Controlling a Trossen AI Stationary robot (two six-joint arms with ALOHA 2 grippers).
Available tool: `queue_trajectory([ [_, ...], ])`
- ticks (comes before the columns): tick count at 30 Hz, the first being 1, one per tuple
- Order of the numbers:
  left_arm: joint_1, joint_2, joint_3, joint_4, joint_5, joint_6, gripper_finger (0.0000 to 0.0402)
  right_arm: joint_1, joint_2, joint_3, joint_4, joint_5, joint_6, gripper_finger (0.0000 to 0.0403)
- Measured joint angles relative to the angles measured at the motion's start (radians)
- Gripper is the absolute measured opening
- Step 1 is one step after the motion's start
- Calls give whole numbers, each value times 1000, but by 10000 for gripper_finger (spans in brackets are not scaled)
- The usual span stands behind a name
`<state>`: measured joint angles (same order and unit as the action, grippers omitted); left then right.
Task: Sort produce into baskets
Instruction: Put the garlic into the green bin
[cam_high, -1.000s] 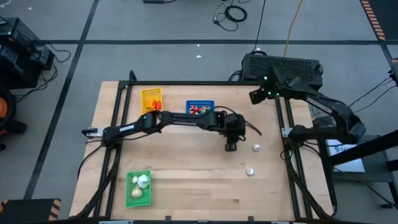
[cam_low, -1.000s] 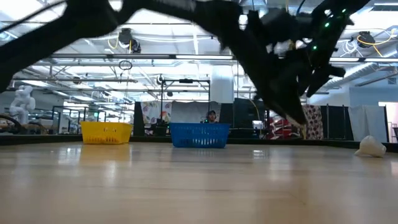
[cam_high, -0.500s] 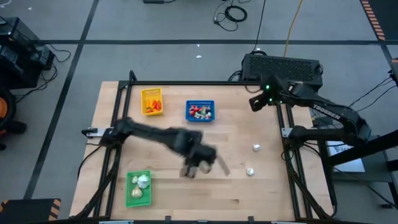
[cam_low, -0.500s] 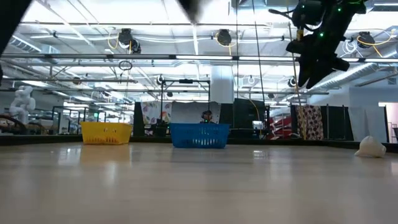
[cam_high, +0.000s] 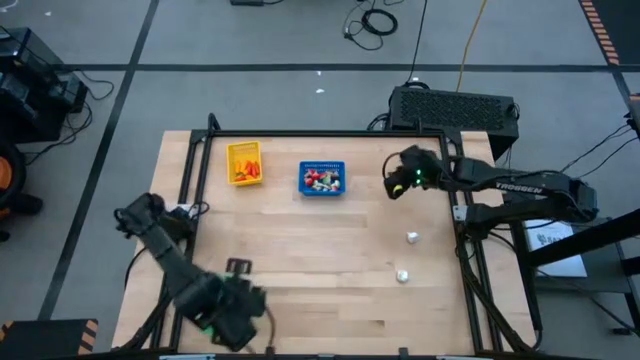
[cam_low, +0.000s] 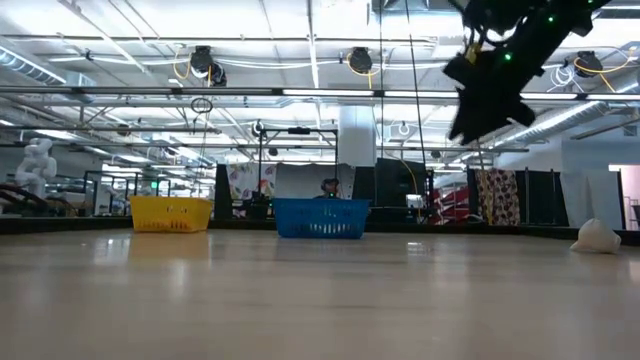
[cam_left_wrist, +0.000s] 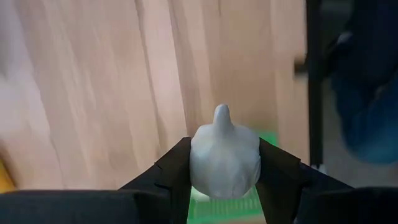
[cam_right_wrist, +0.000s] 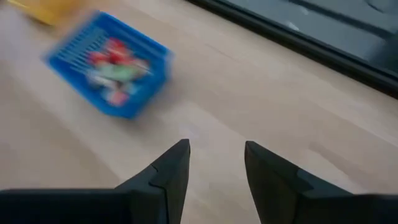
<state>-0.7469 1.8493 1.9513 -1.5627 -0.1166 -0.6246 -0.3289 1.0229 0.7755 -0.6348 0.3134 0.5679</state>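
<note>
A garlic bulb (cam_left_wrist: 224, 158) is being gripped by the left gripper (cam_left_wrist: 224, 163) above the green basket (cam_left_wrist: 264, 138); the right gripper (cam_right_wrist: 214, 163) is hovering open, empty.

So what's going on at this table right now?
Two robot arms are sorting toy produce into baskets. The left tool holds a garlic bulb over the green basket at the table's near left corner. The right tool is open and empty, hanging near the blue basket. Two more bulbs lie loose on the right; the yellow basket holds orange pieces.

Green basket (cam_left_wrist: 264, 138) mostly behind bulb (cam_left_wrist: 224, 158)
</note>
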Motion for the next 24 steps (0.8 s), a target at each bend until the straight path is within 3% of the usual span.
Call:
queue_trajectory([
  [7,-95,-67,-308,25,51,-136,144,176,1,-70,329,0,-12,146],
  [12,-101,-71,-448,188,125,-155,144,254,13,-79,447,22,-55,146],
  [16,-99,-69,-494,304,177,-162,144,268,16,-79,501,27,-84,146],
  [24,-100,-69,-498,294,169,-235,187,268,15,-79,495,27,-92,146],
])
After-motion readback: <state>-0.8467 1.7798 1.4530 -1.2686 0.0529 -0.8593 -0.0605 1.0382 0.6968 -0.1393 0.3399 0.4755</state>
